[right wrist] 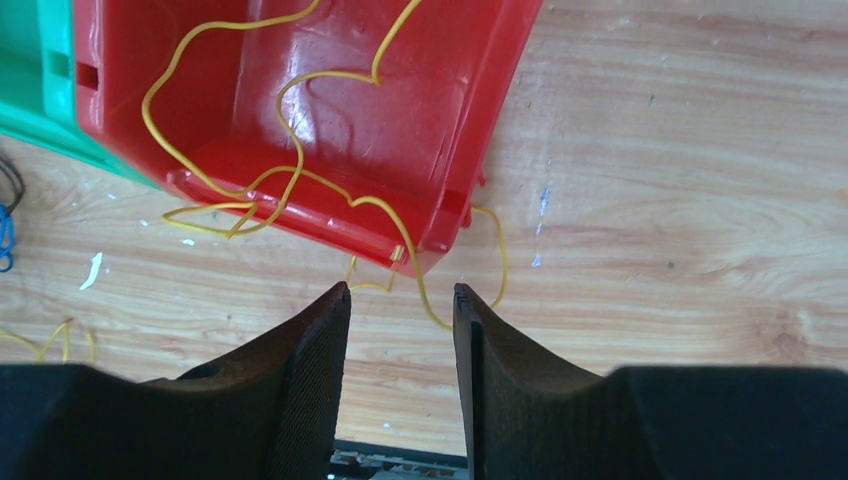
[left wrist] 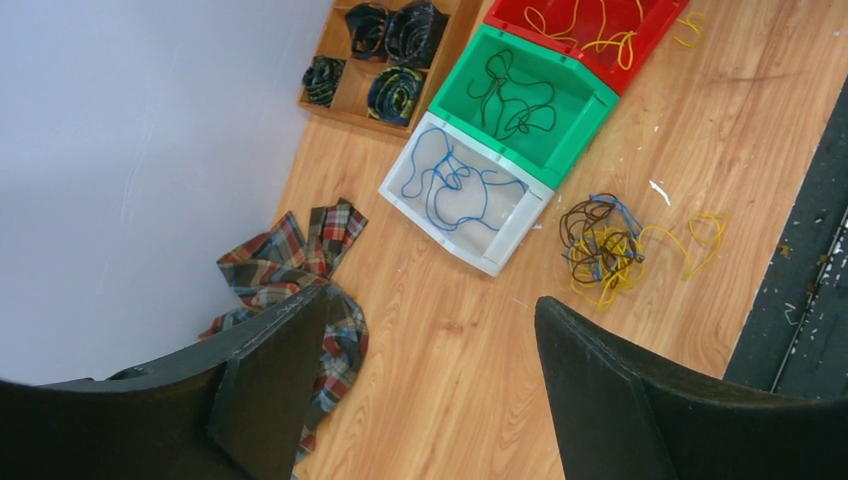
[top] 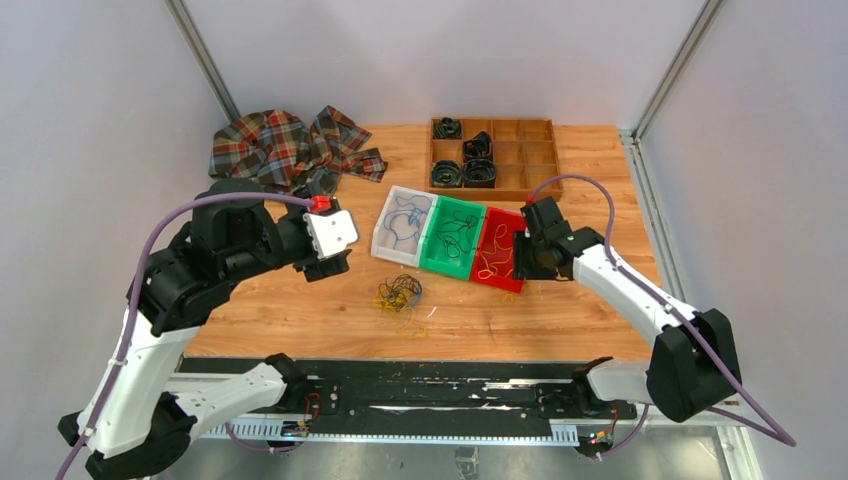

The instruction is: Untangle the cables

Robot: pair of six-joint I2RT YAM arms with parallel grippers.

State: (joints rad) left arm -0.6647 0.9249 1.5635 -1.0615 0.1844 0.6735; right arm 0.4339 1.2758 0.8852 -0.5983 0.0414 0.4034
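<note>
Left tool (left wrist: 430, 297): wide open, nothing in it, parked high over the surface (left wrist: 450, 400). That reads as standby, not an approach. Right tool (right wrist: 400, 287): low at the near corner of the red bin (right wrist: 440, 150), jaws partly apart, nothing pinched. A yellow cable (right wrist: 503, 262) lies in that bin, with one loop spilling over the corner onto the surface just ahead of the fingertips; my guess is the tool sits there to deal with that overhang. Bins look colour-sorted: black strand (left wrist: 515, 95) in the green bin (left wrist: 588, 108), blue strand (left wrist: 450, 185) in the white bin (left wrist: 525, 225). The tangled cables (top: 398, 293) lie on the surface in front of the white and green bins, between the two tools, touching neither and nearer the left one.
</note>
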